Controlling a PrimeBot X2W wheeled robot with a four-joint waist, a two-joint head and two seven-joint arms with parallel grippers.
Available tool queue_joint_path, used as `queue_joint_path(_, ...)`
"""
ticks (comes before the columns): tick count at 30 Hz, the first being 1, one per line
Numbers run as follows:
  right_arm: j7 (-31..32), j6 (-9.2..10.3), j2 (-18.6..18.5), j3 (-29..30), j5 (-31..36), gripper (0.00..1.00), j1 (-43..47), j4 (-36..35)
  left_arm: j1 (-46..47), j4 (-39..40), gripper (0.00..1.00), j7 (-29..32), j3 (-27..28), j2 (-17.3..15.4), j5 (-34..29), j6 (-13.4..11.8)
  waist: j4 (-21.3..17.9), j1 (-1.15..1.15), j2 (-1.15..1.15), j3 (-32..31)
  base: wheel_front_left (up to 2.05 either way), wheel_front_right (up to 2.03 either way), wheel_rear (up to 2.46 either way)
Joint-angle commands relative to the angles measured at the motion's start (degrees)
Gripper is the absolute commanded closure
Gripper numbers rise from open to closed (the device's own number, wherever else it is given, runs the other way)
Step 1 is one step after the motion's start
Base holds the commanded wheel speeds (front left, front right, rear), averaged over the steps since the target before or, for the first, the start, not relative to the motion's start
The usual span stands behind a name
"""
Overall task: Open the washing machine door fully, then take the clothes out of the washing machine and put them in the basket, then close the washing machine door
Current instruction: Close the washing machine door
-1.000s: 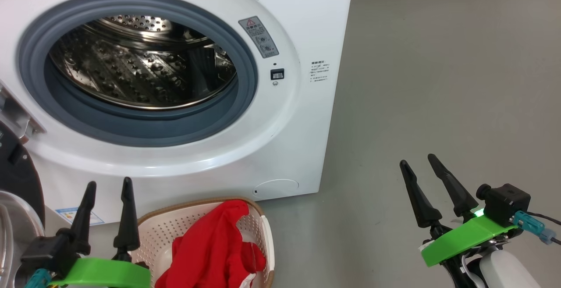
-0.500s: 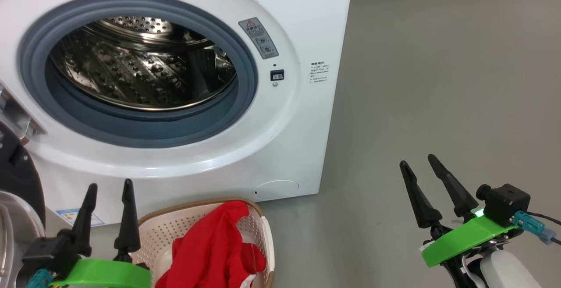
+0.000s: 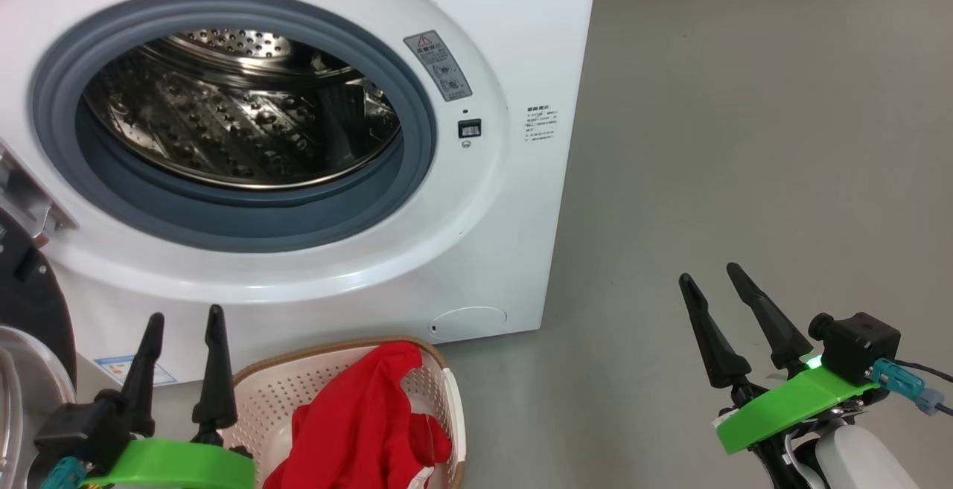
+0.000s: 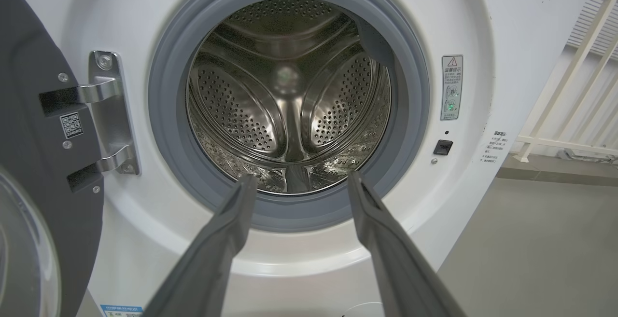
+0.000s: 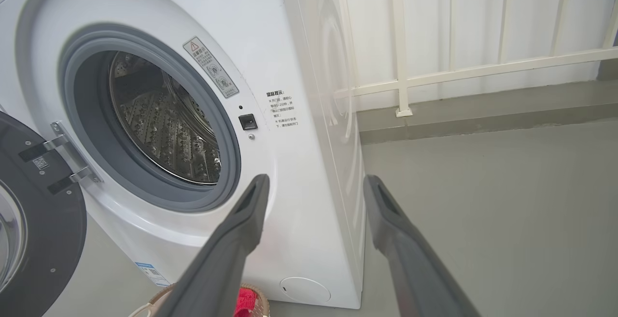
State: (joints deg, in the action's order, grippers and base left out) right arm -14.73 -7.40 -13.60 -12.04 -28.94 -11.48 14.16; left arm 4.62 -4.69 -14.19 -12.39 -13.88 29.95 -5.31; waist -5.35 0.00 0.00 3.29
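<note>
The washing machine (image 3: 521, 27) stands on the grey floor (image 3: 744, 139) with its door (image 5: 53, 240) swung wide open to the robot's left. The door's black rim and glass bowl hang from a metal hinge (image 4: 108, 114) beside the opening. Inside the grey rubber seal (image 3: 246, 225), the steel drum (image 3: 223, 124) shows its perforated walls and ribs in plain sight. The clothes (image 3: 357, 414), bright red with a bit of white trim at the bottom, lie heaped in the basket (image 3: 283, 385) and reach up to its far brown rim. The basket sits on the floor just in front of the machine's lower front, near the small blue label (image 3: 123, 366). The left claw (image 3: 185, 318) hovers just left of the basket with its two dark fingers apart and nothing between them. Its wrist view looks straight at the drum opening. The right claw (image 3: 709, 273) is well off to the right over bare floor, past the machine's right corner, fingers likewise spread and empty. A white railing (image 5: 400, 42) stands behind the machine.
</note>
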Motion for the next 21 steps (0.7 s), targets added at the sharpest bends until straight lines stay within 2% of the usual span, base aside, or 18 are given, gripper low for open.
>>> queue_joint_path(1,-0.27,-0.09,-0.55,-1.03,-0.78,0.00,-0.51,-1.24,0.95,1.05,0.00,-0.25,2.18,-1.52,0.17,-0.33,-0.04,0.00,0.00,-0.05,0.00,0.00,0.00)
queue_joint_path(10,-0.27,-0.09,-0.50,-0.81,-0.73,0.00,-0.51,-1.29,0.89,1.22,0.00,-0.31,2.21,-1.34,0.65,-0.52,-0.05,0.00,0.00,-0.03,-0.66,0.66,0.00)
queue_joint_path(21,-0.27,-0.09,-0.37,-0.64,-0.68,0.00,-0.34,-1.46,0.73,1.53,0.00,-0.39,2.17,-1.38,0.98,-0.61,-0.15,0.00,0.00,0.35,-1.81,1.81,0.00)
